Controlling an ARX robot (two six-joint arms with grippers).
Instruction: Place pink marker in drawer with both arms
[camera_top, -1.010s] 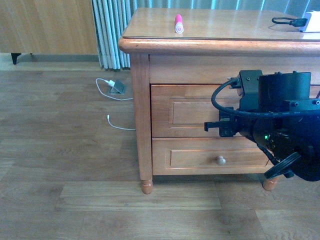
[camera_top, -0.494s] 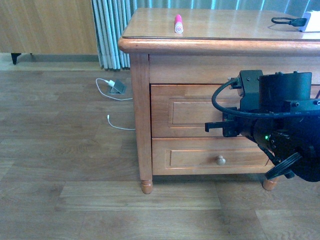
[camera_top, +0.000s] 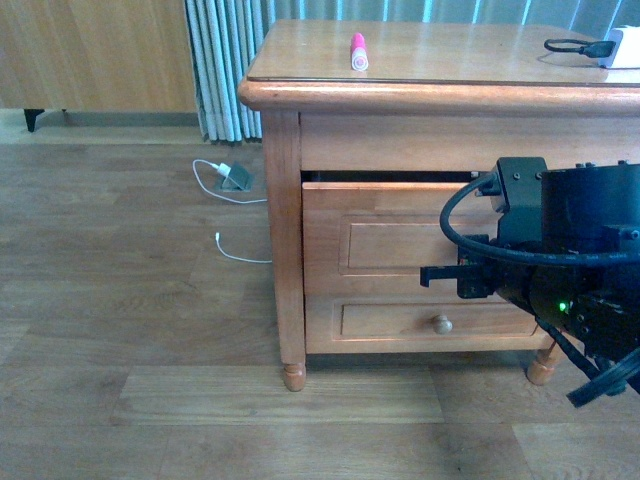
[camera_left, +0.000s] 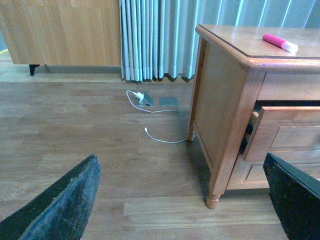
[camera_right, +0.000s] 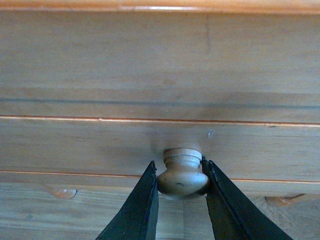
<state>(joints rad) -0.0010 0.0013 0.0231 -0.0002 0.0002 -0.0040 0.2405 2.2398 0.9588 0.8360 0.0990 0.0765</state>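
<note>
The pink marker (camera_top: 357, 50) lies on the nightstand top (camera_top: 450, 60), towards its left side; it also shows in the left wrist view (camera_left: 280, 43). The top drawer (camera_top: 390, 235) stands pulled out a little, with a dark gap above its front; it also shows in the left wrist view (camera_left: 285, 132). My right gripper (camera_right: 180, 166) is shut on the drawer's round wooden knob (camera_right: 183, 176), one finger on each side. The black right arm (camera_top: 565, 265) hides the knob in the front view. My left gripper (camera_left: 180, 165) is open wide and empty, held back in front of the nightstand, out of the front view.
A lower drawer (camera_top: 380, 322) with its own knob (camera_top: 441, 323) is shut. A white charger block (camera_top: 627, 45) with a black cable (camera_top: 572, 43) sits at the top's right. A white plug and cable (camera_top: 228, 177) lie on the wooden floor near the curtains (camera_top: 225, 60).
The top drawer has slid out from shut, opening a dark gap above its front. My right arm has drawn back with the knob and sits lower and further right in the front view.
</note>
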